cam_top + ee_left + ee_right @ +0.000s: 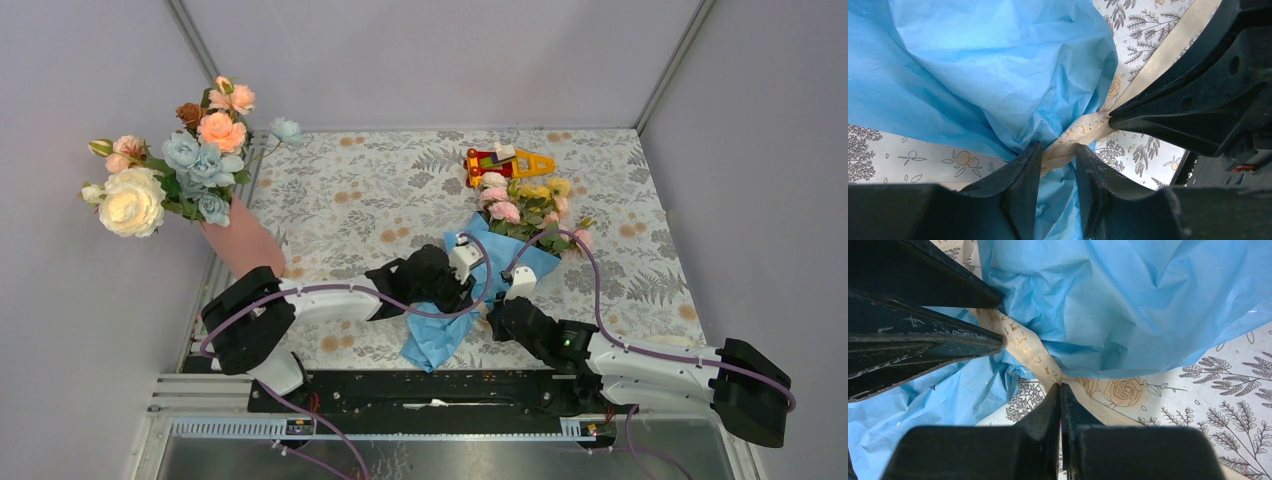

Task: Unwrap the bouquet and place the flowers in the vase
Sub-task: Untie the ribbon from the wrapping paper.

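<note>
Untying the ribbon (1078,132) — bouquet (515,228) lies right of the table's (380,190) centre.
Left gripper (1057,150) is closing around the ribbon and right gripper (1060,387) pinches it, close together; next probably a steady pull apart — without dragging the flowers (505,210).

The bouquet's (515,235) wrap is thin blue paper (998,65), matt and finely crinkled. The ribbon (1023,345) around it is cream woven cloth, ribbed, with a faint print. At the ribbon, the left tool (1058,147) and right tool (1060,387) have black matt plastic-looking fingers (923,340), the left's scuffed pale. Under the ribbon, the tabletop (380,190) wears a matt leaf-printed covering.
</note>
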